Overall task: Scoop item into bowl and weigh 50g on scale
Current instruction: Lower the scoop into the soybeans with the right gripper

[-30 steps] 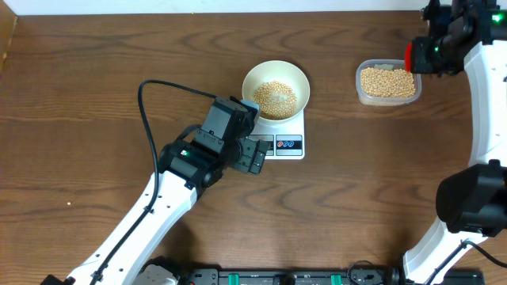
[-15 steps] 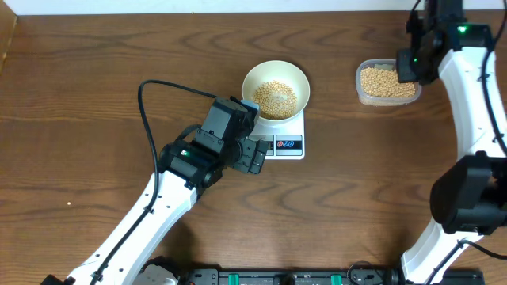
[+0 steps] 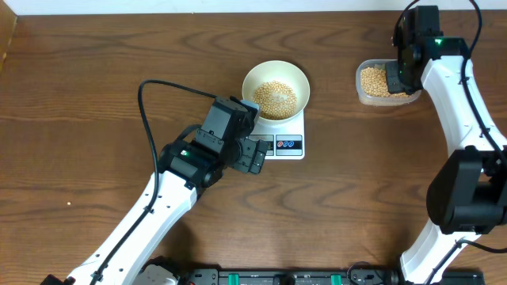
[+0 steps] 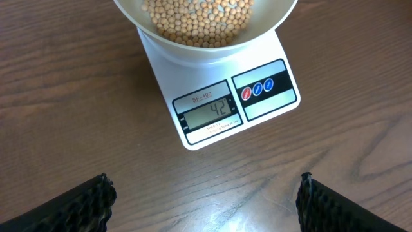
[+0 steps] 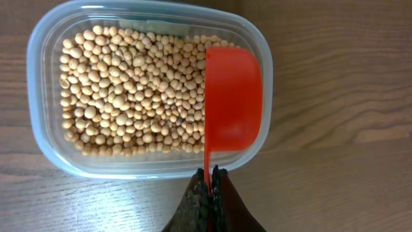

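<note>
1. Chiefly, overshoot. The grey display [image 4: 210, 112] of the small white rectangular digital scale [image 4: 283, 103] reads 42, so little is wanting. A full load from the red plastic scoop [image 5: 232, 96] would likely pass 50.
2. Spillage. The clear rounded-rectangular plastic container [image 5: 38, 96] stands well apart from the scale on the brown wooden bench [image 3: 95, 47]. A heaped or tilted scoop could shed beans on the way across.
3. Slip in the grasp. The right fingers [image 5: 196, 206] are closed narrowly on the thin end of the scoop's handle. Resistance from the bean bed might twist the scoop or push the light container.
4. False reading. The left fingers [image 4: 84, 206] are spread wide and hold nothing, hovering near the scale's front edge. Contact would disturb the weight shown.
5. Appearance and place of the item. The small round tan-yellow beans [image 4: 196, 19] are smooth and pea-like. One mound lies in the smooth round white bowl [image 3: 249, 79] atop the scale. The larger stock fills the container, over whose right end the scoop sits with no beans showing in it.
</note>
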`<state>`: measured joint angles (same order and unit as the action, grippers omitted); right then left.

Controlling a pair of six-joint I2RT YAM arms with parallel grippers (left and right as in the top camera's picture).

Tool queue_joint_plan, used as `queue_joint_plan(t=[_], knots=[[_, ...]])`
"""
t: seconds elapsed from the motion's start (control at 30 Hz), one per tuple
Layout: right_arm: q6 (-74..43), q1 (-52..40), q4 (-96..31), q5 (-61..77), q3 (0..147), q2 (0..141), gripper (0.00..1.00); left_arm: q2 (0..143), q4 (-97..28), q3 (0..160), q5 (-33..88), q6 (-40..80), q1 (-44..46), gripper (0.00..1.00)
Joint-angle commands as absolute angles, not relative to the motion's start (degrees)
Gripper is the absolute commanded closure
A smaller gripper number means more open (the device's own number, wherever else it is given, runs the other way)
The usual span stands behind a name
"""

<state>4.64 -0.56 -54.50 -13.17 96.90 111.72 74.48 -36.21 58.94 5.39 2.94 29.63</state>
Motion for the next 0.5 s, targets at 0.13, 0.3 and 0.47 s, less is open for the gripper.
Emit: queue_joint_plan(t=[0.13,0.3,0.47], knots=[[3.2,-0.8,-51.7,-14.4,94.2,111.0,0.99,74.1,-36.4,59.0,4.4,2.8,29.4,0.08],[2.6,-0.7,-50.7,-13.9,92.9,111.6,0.99,74.1,-36.4,59.0,4.4,2.8,29.4,0.08],[2.2,-0.7,-50.6,-10.2,92.9,113.6,0.99,74.1,-36.4,59.0,4.4,2.8,29.4,0.08]])
